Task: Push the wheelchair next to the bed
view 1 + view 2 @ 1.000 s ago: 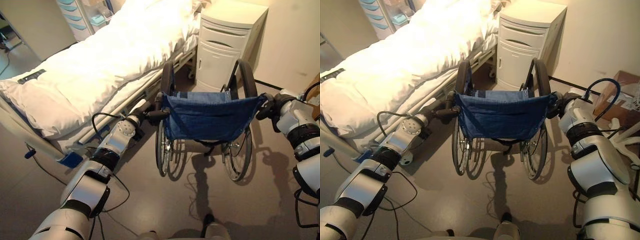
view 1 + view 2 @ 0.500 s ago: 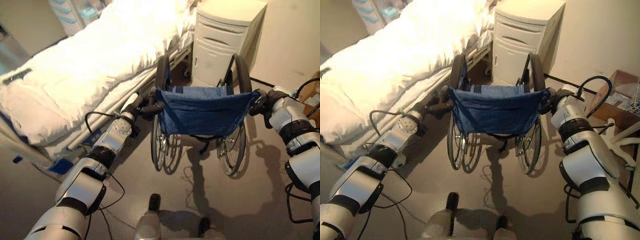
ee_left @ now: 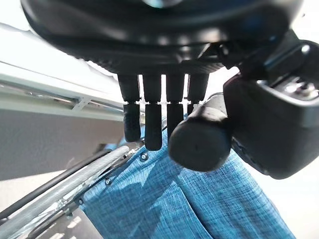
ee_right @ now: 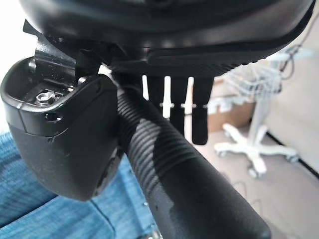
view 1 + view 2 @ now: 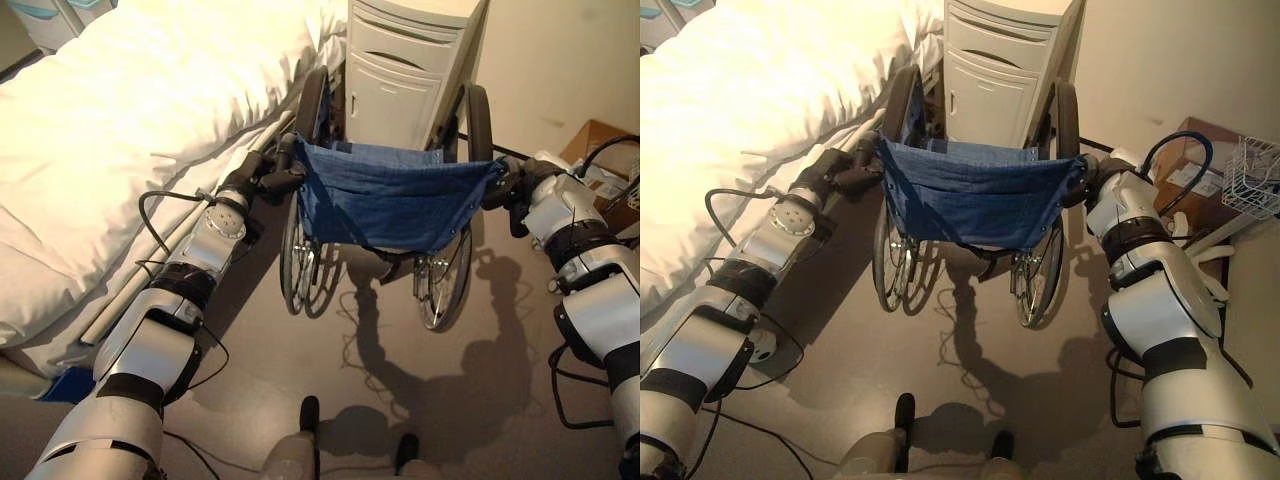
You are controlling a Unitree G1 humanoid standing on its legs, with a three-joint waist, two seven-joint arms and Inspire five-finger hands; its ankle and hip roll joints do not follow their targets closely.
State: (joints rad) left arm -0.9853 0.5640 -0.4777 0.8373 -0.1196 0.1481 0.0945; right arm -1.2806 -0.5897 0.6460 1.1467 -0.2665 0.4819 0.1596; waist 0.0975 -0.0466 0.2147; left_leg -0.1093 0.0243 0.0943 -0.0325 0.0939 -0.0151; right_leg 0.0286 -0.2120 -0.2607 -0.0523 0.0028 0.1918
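The wheelchair [image 5: 385, 215] stands on the grey floor [image 5: 300, 370], right beside the bed [image 5: 120, 130]. Its blue cloth back [image 5: 970, 195] faces the robot. Its front points at a white bedside cabinet [image 5: 405, 60], which is just ahead of it. The big wheel on the bed side [image 5: 297, 260] is close to the bed's rail [image 5: 215, 215].

The left hand [image 5: 262, 180] is wrapped round the left push handle [image 3: 199, 139]. In the left wrist view the fingers [image 3: 149, 119] curl over the black handle and the thumb [image 3: 264, 124] closes in from the other side.

The right hand [image 5: 512, 185] is clamped on the right push handle [image 4: 179, 174]. In the right wrist view the ribbed black grip runs through the hand, with the thumb [image 4: 65, 134] on one side and the fingers [image 4: 184, 109] on the other.

A thick white blanket [image 5: 730, 110] covers the bed. Off to the robot's right there is a brown cardboard box [image 5: 1190, 175] on the floor and a white wire basket [image 5: 1252, 175] on a white rolling stand [image 4: 259, 144].
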